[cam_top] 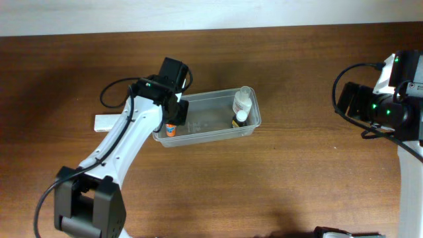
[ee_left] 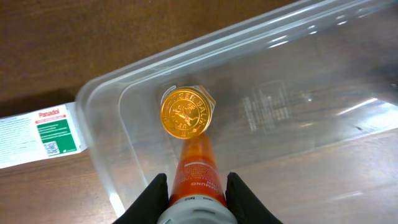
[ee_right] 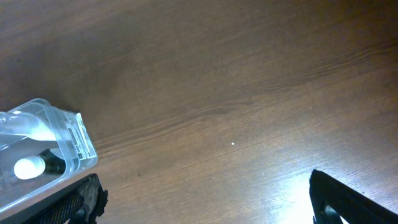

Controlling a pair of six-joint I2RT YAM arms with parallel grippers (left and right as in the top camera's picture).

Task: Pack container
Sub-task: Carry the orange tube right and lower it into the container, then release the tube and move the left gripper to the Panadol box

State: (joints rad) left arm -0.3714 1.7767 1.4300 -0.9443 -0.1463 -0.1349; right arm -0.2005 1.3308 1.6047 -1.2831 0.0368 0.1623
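Note:
The clear plastic container [cam_top: 218, 134] lies mid-table, its rim also in the left wrist view [ee_left: 99, 93] and its corner in the right wrist view [ee_right: 74, 140]. My left gripper [ee_left: 194, 190] is shut on an orange tube with a white cap [ee_left: 198, 171], [cam_top: 170, 129], held over the container's left end. A small gold-lidded jar [ee_left: 185, 112] sits in the container just beyond the tube. Two small bottles [cam_top: 242, 106] stand at the container's right end; one white cap shows in the right wrist view [ee_right: 28, 167]. My right gripper [ee_right: 205, 199] is open and empty, far right.
A flat white medicine box with green print [ee_left: 40, 134] lies on the wood table just left of the container, partly under my left arm in the overhead view [cam_top: 106, 122]. The table's far edge meets a pale wall [cam_top: 211, 13].

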